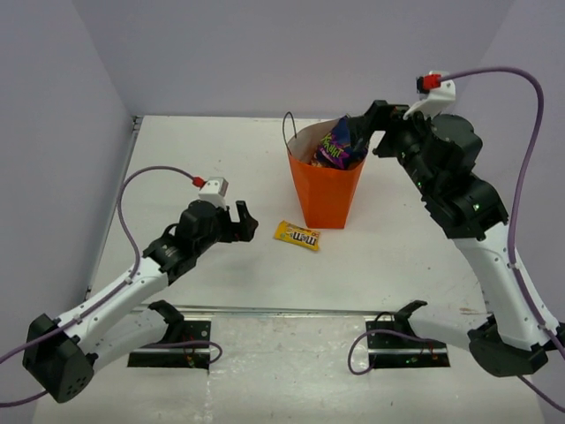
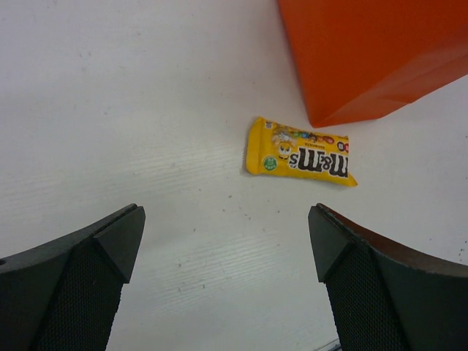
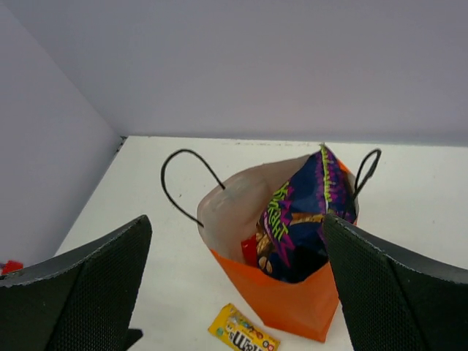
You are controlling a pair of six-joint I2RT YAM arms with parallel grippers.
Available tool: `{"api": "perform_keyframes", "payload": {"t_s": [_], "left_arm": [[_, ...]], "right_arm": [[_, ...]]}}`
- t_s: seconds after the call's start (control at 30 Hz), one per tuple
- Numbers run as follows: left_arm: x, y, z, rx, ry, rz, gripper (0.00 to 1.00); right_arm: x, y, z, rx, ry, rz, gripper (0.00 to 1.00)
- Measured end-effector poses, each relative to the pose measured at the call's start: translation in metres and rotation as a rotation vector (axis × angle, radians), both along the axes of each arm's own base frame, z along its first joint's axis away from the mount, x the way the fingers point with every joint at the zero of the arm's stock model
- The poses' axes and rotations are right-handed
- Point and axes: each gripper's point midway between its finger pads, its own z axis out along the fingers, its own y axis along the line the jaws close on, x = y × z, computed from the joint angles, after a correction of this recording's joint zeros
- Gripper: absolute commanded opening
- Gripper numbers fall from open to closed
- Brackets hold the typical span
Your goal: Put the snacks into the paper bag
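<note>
The orange paper bag [image 1: 327, 190] stands upright at the table's middle back, with black cord handles. The large dark purple nut bag [image 1: 339, 143] sticks out of its top, and a bit of a red bag [image 3: 248, 251] shows beside it inside. The small yellow pack [image 1: 297, 235] lies flat on the table just in front of the paper bag. My left gripper [image 1: 245, 221] is open and empty, low, left of the yellow pack [image 2: 300, 155]. My right gripper [image 1: 364, 128] is open and empty, above the paper bag's right rim. The other snacks are hidden.
The paper bag's side [image 2: 373, 51] fills the upper right of the left wrist view. Lilac walls close in the table on the left, back and right. The table's front edge [image 1: 291, 311] runs just ahead of the arm bases.
</note>
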Motion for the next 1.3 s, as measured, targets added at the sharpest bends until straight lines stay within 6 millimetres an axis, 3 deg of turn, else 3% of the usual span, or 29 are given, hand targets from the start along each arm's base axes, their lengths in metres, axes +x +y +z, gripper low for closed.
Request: {"api": "perform_keyframes", "payload": {"t_s": [0.3, 0.53, 0.77, 0.83, 0.93, 1.03, 1.17, 1.23, 1.3], "left_arm": [[0.016, -0.038, -0.074, 0.015, 0.166, -0.09, 1.0], [0.022, -0.062, -0.125, 0.026, 0.278, -0.161, 1.0], [0.04, -0.093, -0.126, -0.047, 0.285, -0.217, 1.0], [0.043, -0.1, -0.126, -0.065, 0.288, -0.231, 1.0], [0.048, -0.11, -0.125, -0.089, 0.296, -0.249, 0.98], [0.049, -0.116, -0.125, -0.108, 0.307, -0.264, 0.87], [0.053, -0.123, -0.129, -0.118, 0.318, -0.273, 0.78], [0.057, -0.127, -0.13, -0.127, 0.322, -0.273, 0.65], [0.059, -0.131, -0.134, -0.136, 0.334, -0.275, 0.33]], "right_arm": [[-0.045, -0.002, -0.078, 0.069, 0.127, 0.083, 0.99], [-0.082, -0.017, -0.098, 0.113, 0.121, 0.107, 0.99], [-0.104, -0.027, -0.115, 0.133, 0.137, 0.112, 0.99], [-0.105, -0.023, -0.131, 0.137, 0.18, 0.125, 0.99], [-0.104, -0.014, -0.174, 0.131, 0.291, 0.138, 0.99], [-0.108, -0.01, -0.222, 0.118, 0.416, 0.139, 0.99], [-0.117, -0.01, -0.254, 0.112, 0.505, 0.136, 0.99], [-0.119, -0.011, -0.25, 0.128, 0.494, 0.136, 0.99], [-0.122, -0.012, -0.244, 0.145, 0.471, 0.14, 0.99]]}}
